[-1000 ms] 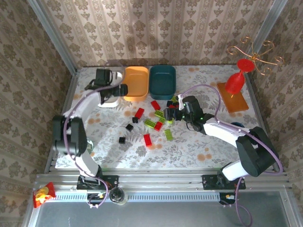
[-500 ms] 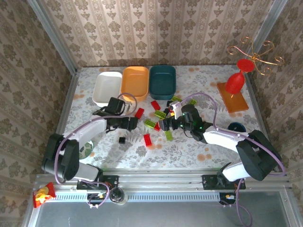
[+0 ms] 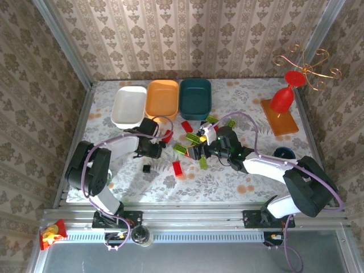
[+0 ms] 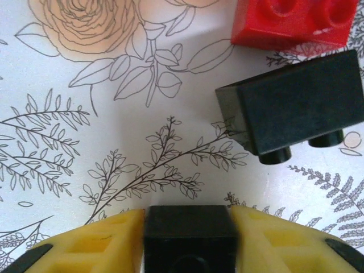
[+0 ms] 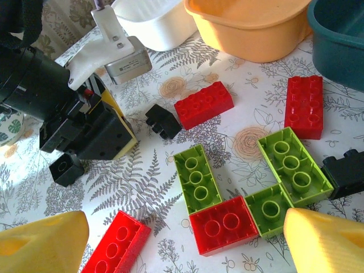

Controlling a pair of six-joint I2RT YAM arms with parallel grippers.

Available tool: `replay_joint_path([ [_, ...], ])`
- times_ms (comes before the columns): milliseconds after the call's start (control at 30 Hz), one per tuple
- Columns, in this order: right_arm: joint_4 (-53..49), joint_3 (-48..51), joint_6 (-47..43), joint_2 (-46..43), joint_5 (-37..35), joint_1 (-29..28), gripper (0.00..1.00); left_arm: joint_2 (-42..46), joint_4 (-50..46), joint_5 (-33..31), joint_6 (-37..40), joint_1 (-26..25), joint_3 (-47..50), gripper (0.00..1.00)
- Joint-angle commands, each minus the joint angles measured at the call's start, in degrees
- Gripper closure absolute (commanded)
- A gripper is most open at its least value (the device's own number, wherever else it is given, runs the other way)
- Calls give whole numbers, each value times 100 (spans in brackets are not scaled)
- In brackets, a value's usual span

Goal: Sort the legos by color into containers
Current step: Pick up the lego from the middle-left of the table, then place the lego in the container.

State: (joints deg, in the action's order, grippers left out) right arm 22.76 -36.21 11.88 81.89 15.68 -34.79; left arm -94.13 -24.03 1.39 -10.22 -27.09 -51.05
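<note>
My left gripper (image 4: 189, 236) is closing on a small black cube lego (image 4: 189, 227) that rests on the tablecloth, left of the lego pile (image 3: 154, 149). Just beyond it lie a black brick (image 4: 293, 108) and a red brick (image 4: 296, 20). My right gripper (image 5: 186, 227) hangs open over the pile (image 3: 196, 149); a red brick (image 5: 224, 224) and lime green bricks (image 5: 196, 177) lie between its fingertips (image 5: 42, 242). More red (image 5: 116, 244), lime (image 5: 293, 165) and black (image 5: 65, 169) legos lie around. The white (image 3: 116, 108), orange (image 3: 161, 85) and teal (image 3: 195, 82) containers stand in a row at the back.
A red goblet (image 3: 282, 99) hangs upside down over an orange board (image 3: 287, 126) at the right, under a gold wire ornament (image 3: 304, 62). A dark blue cup (image 3: 282, 152) sits near my right arm. Metal rails edge the table on both sides.
My left arm came down from over the white container to the legos and began closing on the black cube. My right gripper shifted slightly left over the pile, still open.
</note>
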Motion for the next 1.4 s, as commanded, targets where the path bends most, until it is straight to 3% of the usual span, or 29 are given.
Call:
replay_joint_path([
  [0,9,-139,-74,124,5,-37,10,-7,178,206,-3,-147,36,63],
  [200,130,-107,15,163,57,-46,10,641,540,-219,-308,54,290,72],
  [367,107,-90,-46,72,34,-115,10,1276,914,-375,-437,712,-38,72],
  [467,97,-62,-80,20,-90,-138,10,1217,1237,-337,-454,1175,-430,71],
  [633,92,-71,-43,38,-163,-160,10,27,1179,-341,-429,1808,-1706,68],
  [933,-41,6,-12,-128,-765,-169,10,-2673,207,-572,-209,2172,-4701,65],
  [1100,-53,8,-47,-88,-839,-168,10,-3296,-298,-552,-165,2200,-5793,45],
  [1233,-51,-9,-53,-33,-837,-169,10,-2733,-270,-432,-275,2191,-5479,33],
  [1367,-65,-9,-81,-15,-894,-169,10,-1184,638,343,-531,2085,-3574,27],
])
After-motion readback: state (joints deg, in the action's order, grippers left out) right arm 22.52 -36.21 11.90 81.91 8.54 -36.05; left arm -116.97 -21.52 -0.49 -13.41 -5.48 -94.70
